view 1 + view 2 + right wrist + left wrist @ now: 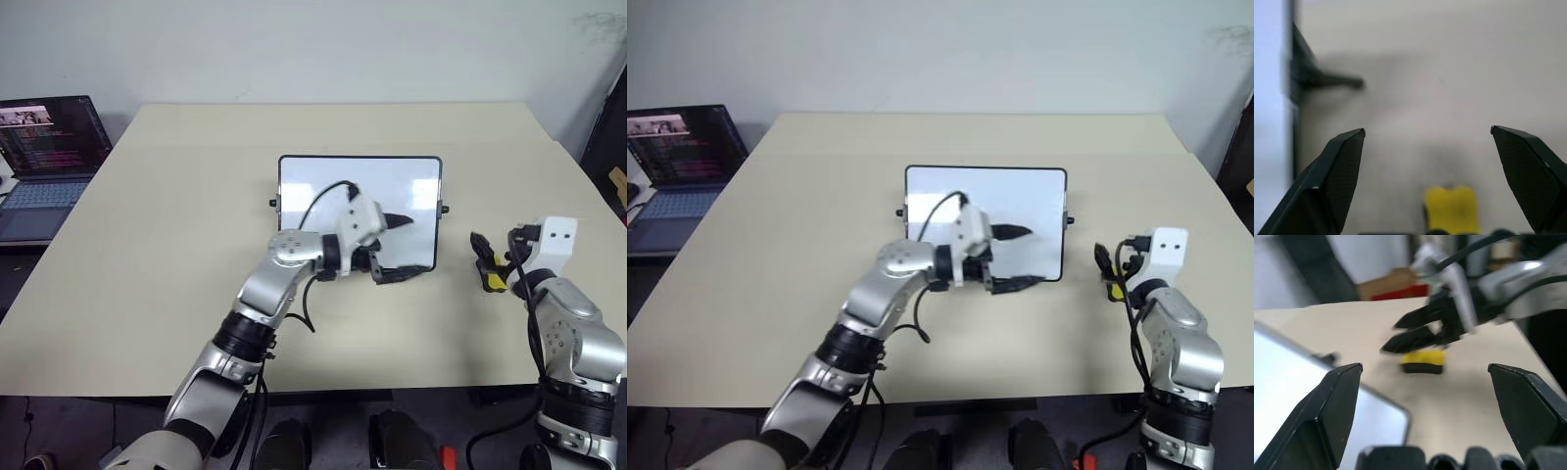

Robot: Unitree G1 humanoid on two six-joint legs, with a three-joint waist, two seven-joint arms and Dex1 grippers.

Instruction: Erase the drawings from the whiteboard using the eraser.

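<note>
The whiteboard stands tilted in the middle of the tan table, and its bare surface looks blank. The drawings are hidden or out of view; my left arm covers the board's lower part. My left gripper hangs open over the board's near right corner, pointing right. The small yellow eraser lies on the table right of the board. My right gripper is open just above it, and the eraser shows low between the spread fingers, not gripped. From the left wrist, the eraser rests just under the right gripper's black fingertips.
An open laptop sits off the table's far left corner. The table is bare to the left of and behind the board. Its right edge runs close past my right arm, and a black cable loops at that wrist.
</note>
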